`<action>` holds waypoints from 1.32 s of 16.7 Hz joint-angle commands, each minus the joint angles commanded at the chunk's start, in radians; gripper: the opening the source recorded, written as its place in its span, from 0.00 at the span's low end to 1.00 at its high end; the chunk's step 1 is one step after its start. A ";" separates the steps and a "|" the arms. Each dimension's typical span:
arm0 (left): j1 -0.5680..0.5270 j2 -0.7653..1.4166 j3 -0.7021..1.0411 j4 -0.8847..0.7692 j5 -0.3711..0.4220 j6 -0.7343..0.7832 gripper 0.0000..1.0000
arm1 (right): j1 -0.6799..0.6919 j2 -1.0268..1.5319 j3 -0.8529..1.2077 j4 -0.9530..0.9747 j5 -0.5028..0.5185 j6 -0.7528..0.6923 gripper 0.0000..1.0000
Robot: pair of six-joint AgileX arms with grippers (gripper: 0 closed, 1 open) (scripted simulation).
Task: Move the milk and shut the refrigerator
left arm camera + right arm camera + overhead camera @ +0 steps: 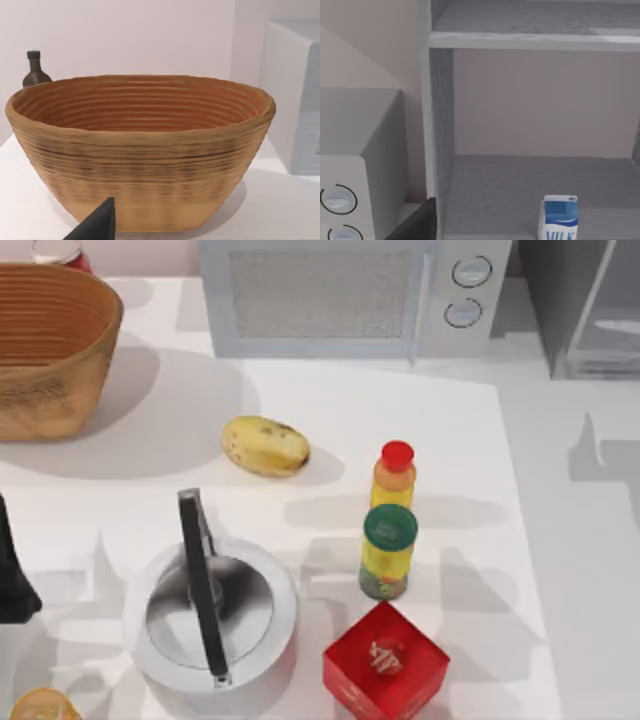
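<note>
Right wrist view: a dark fingertip [417,222] is showing at the frame edge; jaw opening cannot be told, nothing visibly held. Beyond it, the milk [559,218] is standing on the refrigerator [520,195] floor, inside, so door-closing looks next. Carton reading "MILK". Left arm [15,570] idling at the table's left edge, facing the basket [140,150].

The milk [559,217] is seen standing inside the refrigerator [520,170], on its lower floor beneath a shelf. The microwave [350,295] is placed just left of the refrigerator at the table's [540,540] back edge; the basket [50,345] is set at back left.
</note>
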 joint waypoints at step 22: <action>0.000 0.000 0.000 0.000 0.000 0.000 1.00 | 0.084 -0.961 -0.500 -0.400 0.075 0.015 1.00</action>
